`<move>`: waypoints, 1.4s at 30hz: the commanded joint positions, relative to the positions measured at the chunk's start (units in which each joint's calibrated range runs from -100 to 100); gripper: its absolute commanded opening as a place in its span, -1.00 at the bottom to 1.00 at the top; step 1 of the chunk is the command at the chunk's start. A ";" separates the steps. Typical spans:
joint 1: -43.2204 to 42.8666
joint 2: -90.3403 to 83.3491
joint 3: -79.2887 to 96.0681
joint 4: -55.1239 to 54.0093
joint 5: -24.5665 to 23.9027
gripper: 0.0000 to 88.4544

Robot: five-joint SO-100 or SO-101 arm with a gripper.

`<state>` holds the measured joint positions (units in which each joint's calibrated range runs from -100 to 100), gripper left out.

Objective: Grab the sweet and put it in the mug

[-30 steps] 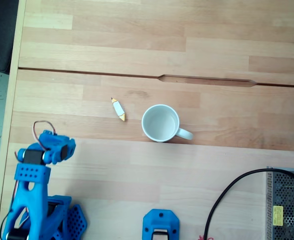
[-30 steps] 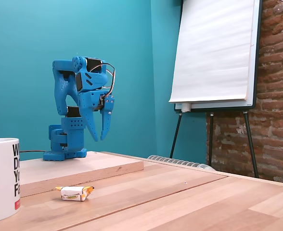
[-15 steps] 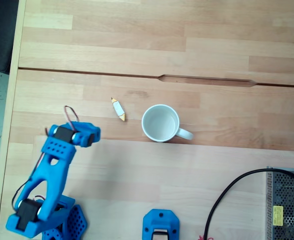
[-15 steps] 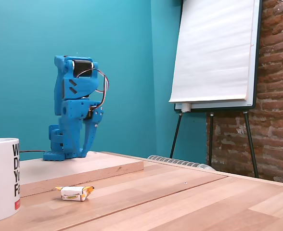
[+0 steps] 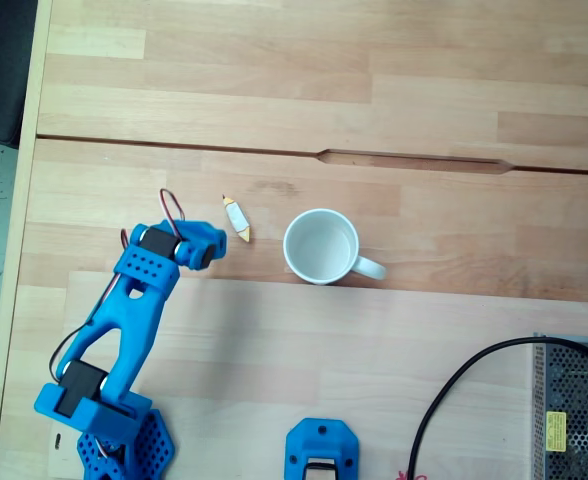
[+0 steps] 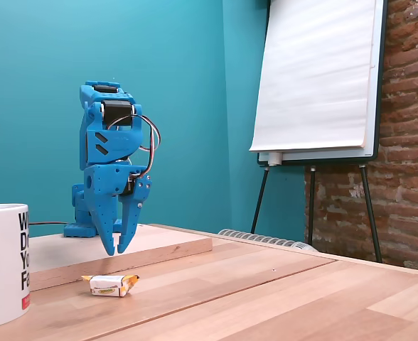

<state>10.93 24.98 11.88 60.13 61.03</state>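
The wooden bench (image 5: 304, 80) is carrying a sweet (image 5: 237, 218) and a white mug (image 5: 321, 247), which are lying near each other but apart. A raised board (image 6: 124, 245) is lying on the bench behind the sweet (image 6: 111, 284). A black cable (image 5: 464, 385) and a metal mesh box (image 5: 574, 410) are sitting at one corner.

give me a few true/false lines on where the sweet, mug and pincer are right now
1. The sweet lies on the table, outside the mug. True.
2. The pincer is holding the sweet. False: in the side fixed view its tips hang above the sweet, holding nothing.
3. The mug is lying on its side. False: it stands upright, mouth up.
4. In the top fixed view the sweet lies between the arm's head and the mug. True.
5. The mug already has something inside. False: its white interior looks empty.
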 commanded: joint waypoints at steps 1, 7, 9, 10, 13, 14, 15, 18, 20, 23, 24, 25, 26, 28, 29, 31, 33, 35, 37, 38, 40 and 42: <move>0.69 0.93 -6.26 -0.94 -0.68 -0.93; 0.54 2.30 -10.72 -0.69 -0.83 -0.93; 0.25 2.39 -11.61 -0.69 -0.78 -0.93; 0.25 2.48 -12.06 -0.78 -0.78 -0.93; 0.18 2.73 -13.75 -0.78 -0.10 -0.93; 0.18 2.82 -14.02 -0.78 0.34 -0.93; 0.18 3.25 -14.47 -0.78 0.78 -0.93; 0.47 6.26 -16.07 -0.86 1.66 -0.93; 0.62 8.16 -17.50 -0.86 2.00 -0.92; 0.76 9.70 -18.03 -0.78 2.49 -0.92; 0.76 9.96 -18.12 -0.78 2.49 -0.92; 0.76 10.13 -18.12 -0.78 2.54 -0.91; 0.69 10.22 -18.12 -0.69 2.54 -0.89; 0.47 10.65 -18.12 -0.69 2.44 -0.82; 0.40 10.82 -18.12 -0.69 2.05 -0.76; 0.40 10.82 -18.12 -0.69 1.95 -0.61; 0.69 10.82 -18.39 -0.69 2.25 -0.49; 0.83 10.82 -18.75 -0.69 2.54 -0.37; 0.83 11.08 -19.01 -0.78 2.59 -0.32; 0.83 11.08 -19.01 -0.78 2.64 -0.32; 0.83 10.91 -19.10 -0.86 2.69 -0.34; 0.91 10.74 -19.19 -0.94 3.52 -0.39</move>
<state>11.23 36.60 -4.17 59.72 63.71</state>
